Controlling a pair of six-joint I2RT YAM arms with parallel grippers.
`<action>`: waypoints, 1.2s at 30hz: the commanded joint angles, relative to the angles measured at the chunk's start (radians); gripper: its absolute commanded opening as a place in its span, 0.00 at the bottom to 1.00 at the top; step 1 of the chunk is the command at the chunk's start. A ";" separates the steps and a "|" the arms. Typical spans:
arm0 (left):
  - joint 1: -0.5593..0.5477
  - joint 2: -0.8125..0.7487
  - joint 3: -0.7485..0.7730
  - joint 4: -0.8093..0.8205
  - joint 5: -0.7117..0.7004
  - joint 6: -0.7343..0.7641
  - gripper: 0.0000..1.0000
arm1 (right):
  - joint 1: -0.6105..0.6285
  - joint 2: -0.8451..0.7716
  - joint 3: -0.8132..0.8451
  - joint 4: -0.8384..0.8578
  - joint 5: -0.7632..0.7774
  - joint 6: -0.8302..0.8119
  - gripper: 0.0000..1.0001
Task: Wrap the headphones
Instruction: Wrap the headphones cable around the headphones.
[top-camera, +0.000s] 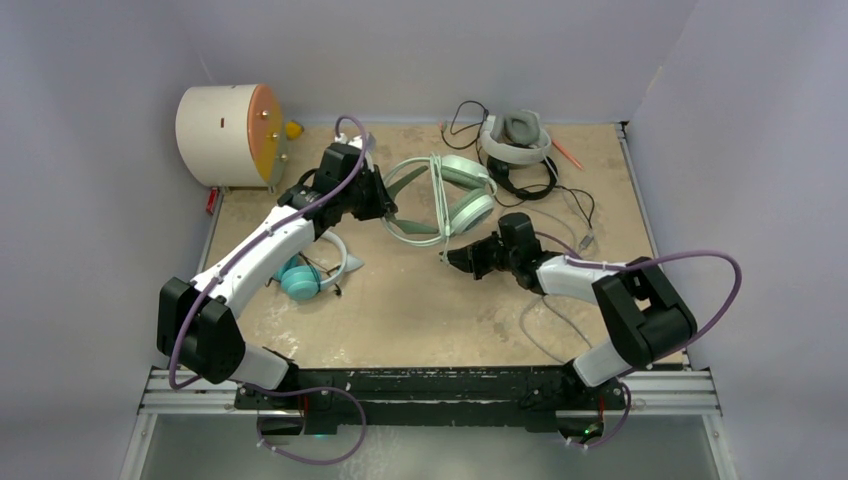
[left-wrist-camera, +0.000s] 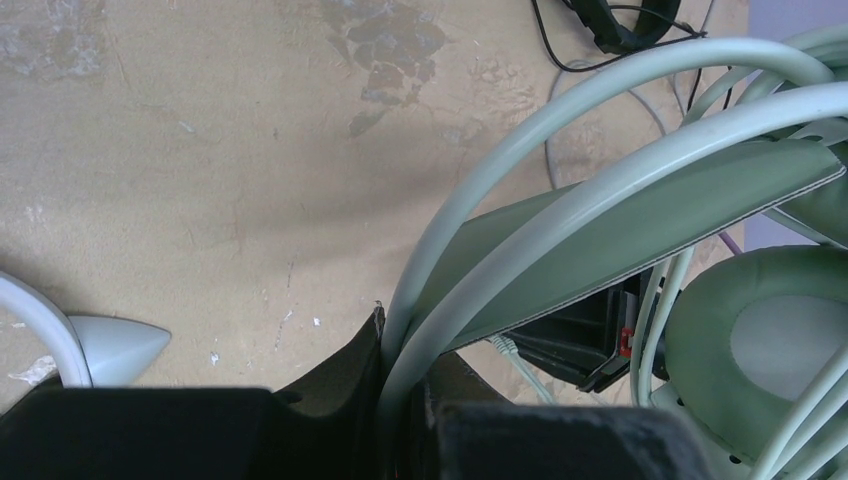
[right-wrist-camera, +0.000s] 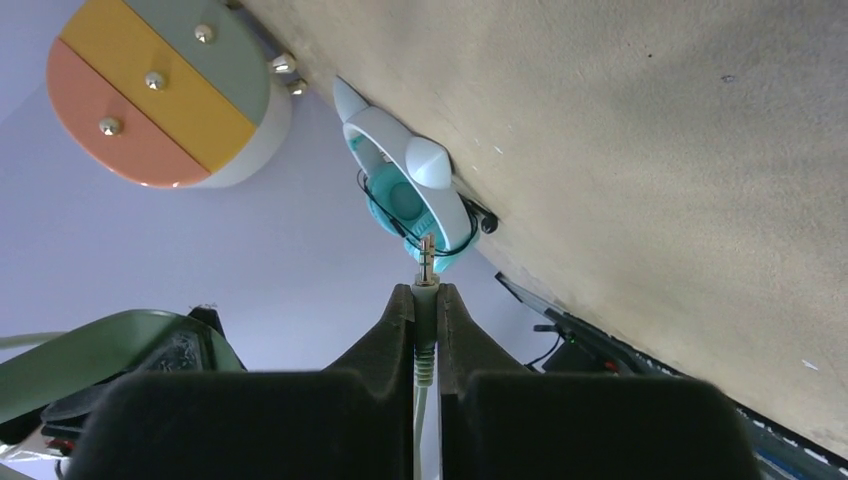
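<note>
The mint-green headphones (top-camera: 445, 195) are held up over the table's middle back, with their cable looped across the band. My left gripper (top-camera: 383, 200) is shut on their headband (left-wrist-camera: 620, 225) at its left end. My right gripper (top-camera: 457, 258) is shut on the cable's plug (right-wrist-camera: 426, 275), just in front of the ear cup (left-wrist-camera: 770, 340). The teal-cupped headset (top-camera: 300, 280) lies under my left arm and also shows in the right wrist view (right-wrist-camera: 405, 190). The white-and-grey headset (top-camera: 515, 140) and the thin black headset (top-camera: 522, 180) lie at the back right.
The cream drum (top-camera: 225, 135) with an orange face stands at the back left, and shows in the right wrist view (right-wrist-camera: 160, 95). A loose grey cable (top-camera: 545, 335) lies near my right arm's base. Black cable (top-camera: 580, 205) trails at the right. Walls enclose the table.
</note>
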 joint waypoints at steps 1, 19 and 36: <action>0.003 -0.054 0.054 0.050 0.087 0.017 0.00 | -0.004 0.019 0.050 -0.036 -0.014 -0.042 0.00; 0.002 -0.097 -0.080 0.010 0.516 0.148 0.00 | -0.058 0.130 -0.030 0.614 0.026 -0.423 0.00; -0.102 -0.011 -0.159 -0.069 0.180 0.385 0.00 | -0.044 0.080 -0.107 0.765 0.093 -0.806 0.00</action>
